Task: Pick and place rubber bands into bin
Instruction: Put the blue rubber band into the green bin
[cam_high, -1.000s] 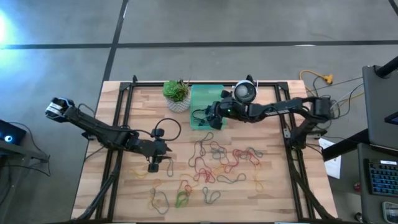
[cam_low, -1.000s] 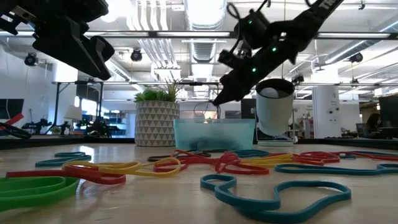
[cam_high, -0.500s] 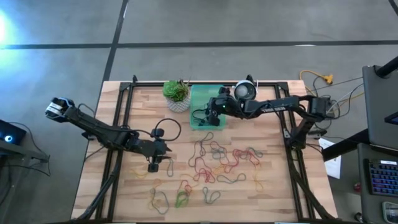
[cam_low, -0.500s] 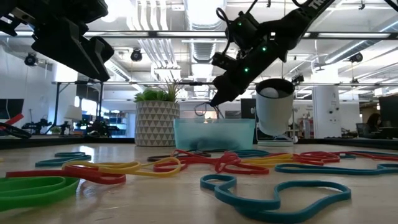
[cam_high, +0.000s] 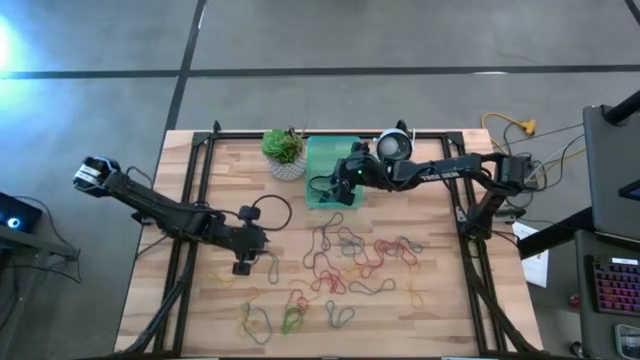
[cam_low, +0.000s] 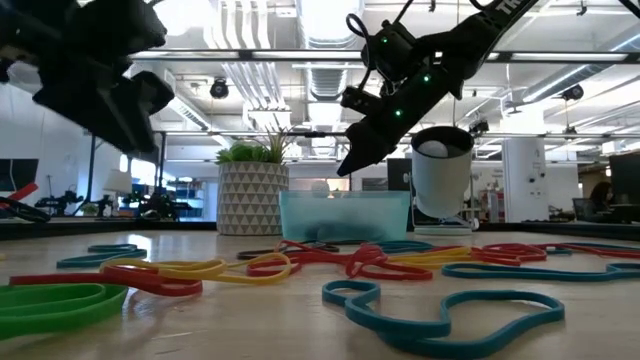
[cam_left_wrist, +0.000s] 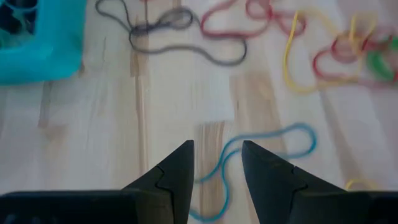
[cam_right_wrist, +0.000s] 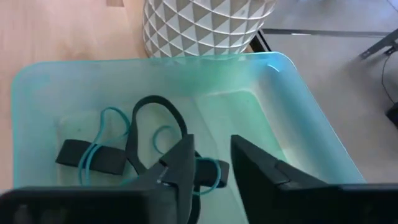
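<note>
Several rubber bands (cam_high: 360, 255) in red, yellow, green and blue lie loose across the middle and near side of the wooden table. My right gripper (cam_right_wrist: 211, 155) hangs open above the mint-green bin (cam_high: 322, 160) at the table's far side. A black band (cam_right_wrist: 155, 118) and a blue band (cam_right_wrist: 106, 134) lie on the bin's floor. My left gripper (cam_left_wrist: 216, 155) stands open over the table's left middle, slanting down. A blue band (cam_left_wrist: 261, 140) lies on the wood below the gap between its fingers, and they do not touch it.
A white pot with a green plant (cam_high: 284, 152) stands just left of the bin, and a round white-and-dark device (cam_high: 394, 147) just right of it. A black cable loop (cam_high: 270, 208) lies by my left arm. Black frame rails run along the table's left and right sides.
My right gripper has let go of the dark band that hung from its fingertips above the bin; the band has fallen into the bin. My left gripper has tipped a little further down over the blue band.
</note>
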